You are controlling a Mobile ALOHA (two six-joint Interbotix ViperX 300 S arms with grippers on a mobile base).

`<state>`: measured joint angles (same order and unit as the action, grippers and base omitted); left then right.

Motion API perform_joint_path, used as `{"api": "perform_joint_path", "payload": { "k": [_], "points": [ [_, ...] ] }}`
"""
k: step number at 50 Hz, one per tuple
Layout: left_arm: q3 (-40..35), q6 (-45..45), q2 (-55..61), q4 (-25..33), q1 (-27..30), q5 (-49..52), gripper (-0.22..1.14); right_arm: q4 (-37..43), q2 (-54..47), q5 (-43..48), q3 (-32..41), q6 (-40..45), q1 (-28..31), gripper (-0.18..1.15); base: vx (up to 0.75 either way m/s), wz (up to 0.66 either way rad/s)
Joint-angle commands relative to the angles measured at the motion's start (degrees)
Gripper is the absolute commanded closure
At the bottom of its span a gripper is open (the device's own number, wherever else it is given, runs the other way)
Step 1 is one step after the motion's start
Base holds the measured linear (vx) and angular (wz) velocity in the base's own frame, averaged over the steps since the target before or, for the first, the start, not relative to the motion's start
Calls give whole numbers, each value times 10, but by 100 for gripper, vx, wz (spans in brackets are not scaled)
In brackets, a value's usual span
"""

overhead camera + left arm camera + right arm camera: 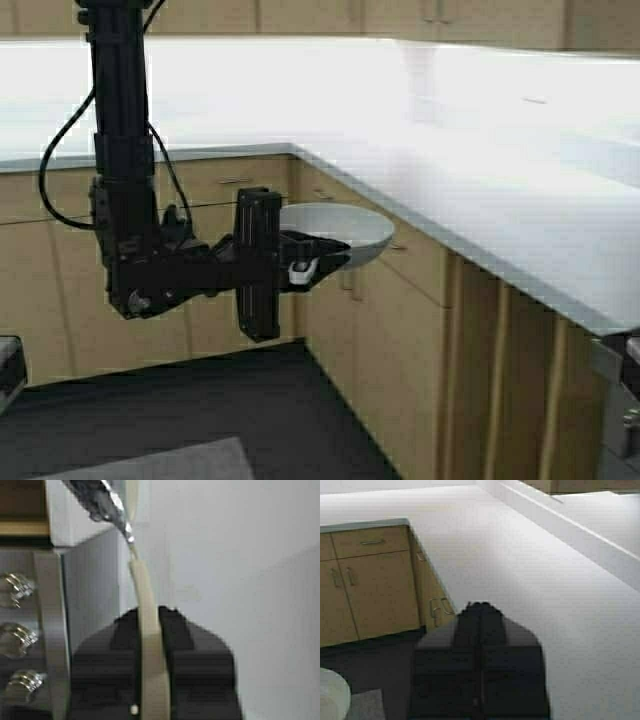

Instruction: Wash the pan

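Note:
The cream pan [340,228] hangs in the air in front of the cabinets, just below the corner of the countertop. My left gripper [308,263] is shut on its near side and holds it about level. In the left wrist view the gripper [148,614] clamps a thin cream strip of the pan [144,587], seen edge-on between the black fingers. My right gripper [480,607] is shut and empty above the countertop; it is out of the high view [622,372]. An edge of the pan shows in the right wrist view [331,696].
An L-shaped white countertop [480,190] runs along the back and right, over wooden cabinets [400,330] with drawers. A dark floor with a grey mat [160,462] lies below. A shiny metal piece [102,500] and a steel panel with knobs [17,640] show in the left wrist view.

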<state>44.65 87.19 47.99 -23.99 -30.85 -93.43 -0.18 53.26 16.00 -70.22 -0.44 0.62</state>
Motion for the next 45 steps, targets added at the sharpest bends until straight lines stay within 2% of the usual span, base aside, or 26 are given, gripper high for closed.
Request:
{"api": "perform_joint_path", "payload": {
  "k": [1,45],
  "points": [
    [12,-23,-26,-2,-4,-29,89,0,-5,2,11,1,-1,91,6,50],
    [14,-24,-30,-4,-4,-29,89,-1,-29,5,9,-3,0,91,8,56]
  ]
}}
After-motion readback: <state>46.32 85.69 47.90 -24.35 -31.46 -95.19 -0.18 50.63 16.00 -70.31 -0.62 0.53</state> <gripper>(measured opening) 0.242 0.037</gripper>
